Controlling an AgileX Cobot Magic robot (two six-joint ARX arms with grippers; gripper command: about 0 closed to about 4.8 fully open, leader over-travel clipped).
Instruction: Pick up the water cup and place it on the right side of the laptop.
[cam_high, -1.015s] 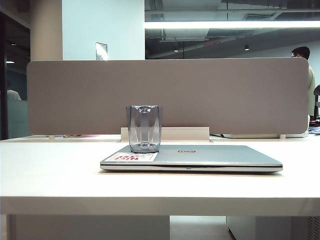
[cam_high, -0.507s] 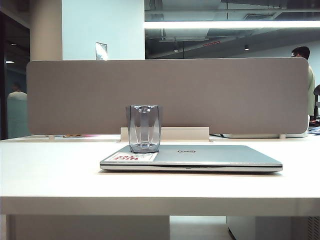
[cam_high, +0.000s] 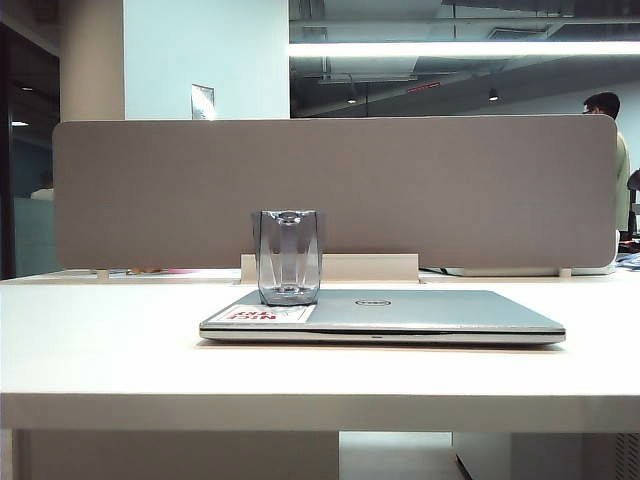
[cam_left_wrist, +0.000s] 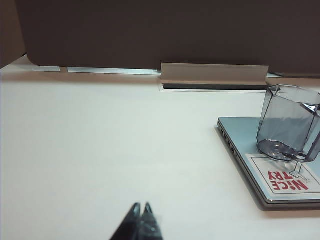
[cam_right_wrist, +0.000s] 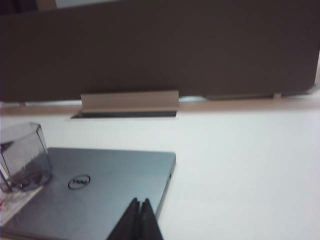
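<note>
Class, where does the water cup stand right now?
In the exterior view the water cup stands upright on the left part of the closed laptop's lid, by its red-lettered sticker.

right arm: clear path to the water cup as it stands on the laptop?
Probably yes. The water cup stands upright on the closed laptop, with nothing between it and the shut right gripper, which sits back short of the laptop.

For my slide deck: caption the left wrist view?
Shut left gripper low over the white desk, water cup standing on the closed laptop.
</note>
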